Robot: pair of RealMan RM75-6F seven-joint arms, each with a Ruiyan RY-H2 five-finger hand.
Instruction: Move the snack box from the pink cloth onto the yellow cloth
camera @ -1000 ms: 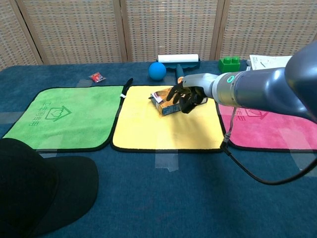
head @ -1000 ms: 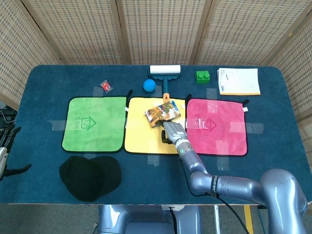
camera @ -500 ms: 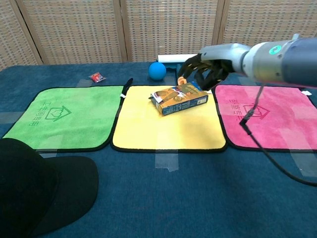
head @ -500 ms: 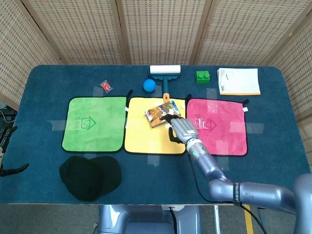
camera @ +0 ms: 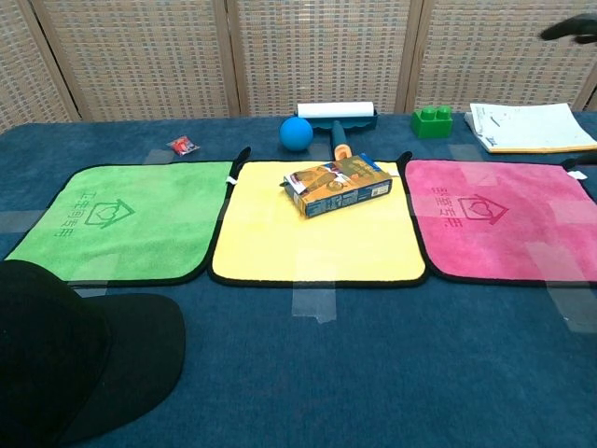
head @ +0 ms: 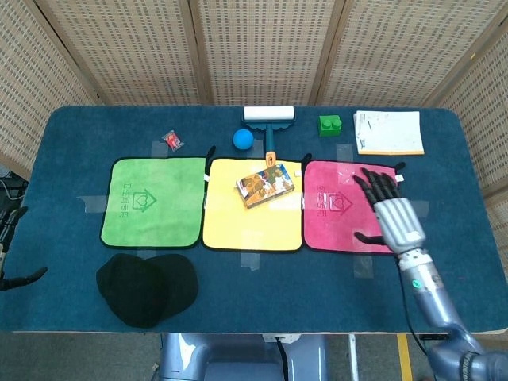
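Snack box [head: 265, 185] on yellow cloth [head: 238, 222], right hand [head: 392, 214] well apart.

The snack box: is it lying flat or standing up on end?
Lying flat. The snack box rests on its broad face on the yellow cloth, printed side up, with nothing touching it.

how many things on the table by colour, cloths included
green: 2, the green cloth and green toy brick
yellow: 1, the yellow cloth
pink: 1, the pink cloth
blue: 1, the blue ball
black: 1, the black cap
white: 2, the white lint roller and white paper pad
red: 1, the small red wrapper
multicoloured: 1, the printed snack box
total: 10
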